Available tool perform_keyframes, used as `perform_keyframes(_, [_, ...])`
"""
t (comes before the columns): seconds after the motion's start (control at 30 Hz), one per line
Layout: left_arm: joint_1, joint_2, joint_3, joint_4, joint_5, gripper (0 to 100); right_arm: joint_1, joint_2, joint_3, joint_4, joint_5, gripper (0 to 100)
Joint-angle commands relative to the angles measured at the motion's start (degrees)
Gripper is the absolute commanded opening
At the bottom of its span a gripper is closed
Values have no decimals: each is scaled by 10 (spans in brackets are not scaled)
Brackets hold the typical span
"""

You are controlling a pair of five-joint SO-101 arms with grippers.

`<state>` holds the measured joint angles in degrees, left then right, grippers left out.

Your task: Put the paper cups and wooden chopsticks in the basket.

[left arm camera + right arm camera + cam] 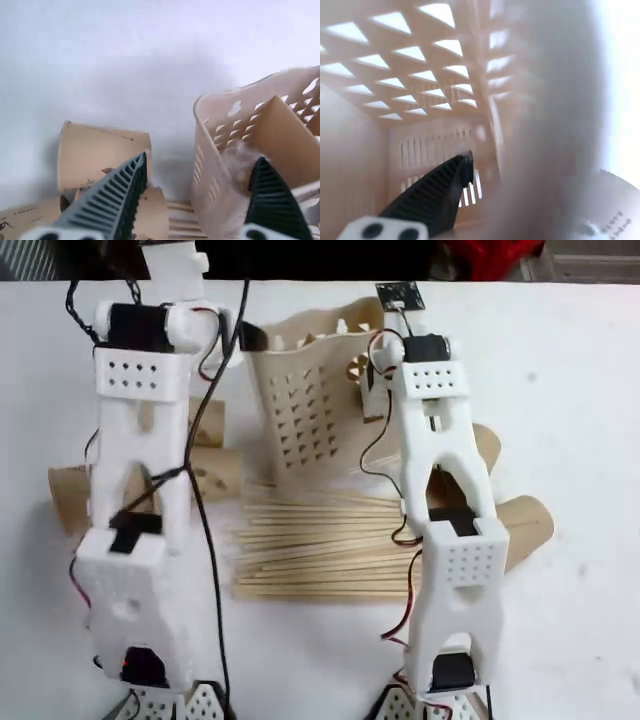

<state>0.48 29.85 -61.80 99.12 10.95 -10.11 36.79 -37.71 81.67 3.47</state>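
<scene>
The white surface [580, 390] is the biggest thing here, and everything sits on it. Next comes the basket [300, 390]. It stands at the far side between the two arms with its open top facing up, so things can be dropped in from above. In front of the basket lie the wooden chopsticks [320, 550] in a flat pile. They all point the same way, with their long sides running across from one arm to the other. That should make it easier to pinch them from above. The paper cups [68, 495] are lying on their sides, some by the left arm and some by the right arm. None of them stands up. They lie near the chopsticks, and I cannot tell which way their open ends point. The left hand [200, 160] hangs in the air beside the basket, over a fallen cup. It is spread wide and has nothing in it, so I think it is ready to pick up a cup. The right hand [515, 170] is at the basket's rim, with one finger inside and the other outside. It looks like it is gripping the basket's wall there, most likely to hold the basket steady.
</scene>
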Motion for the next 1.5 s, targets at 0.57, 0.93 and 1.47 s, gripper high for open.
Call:
perform_keyframes(0.57, [111, 60, -4, 8, 4, 112, 11, -11, -2, -105, -96, 91])
perform_keyframes(0.93, [137, 60, 99, -62, 4, 116, 9, -15, -3, -177, -178, 28])
perform_keyframes(1.47, [141, 53, 99, -127, -130, 23, 28, -26, -21, -87, -110, 217])
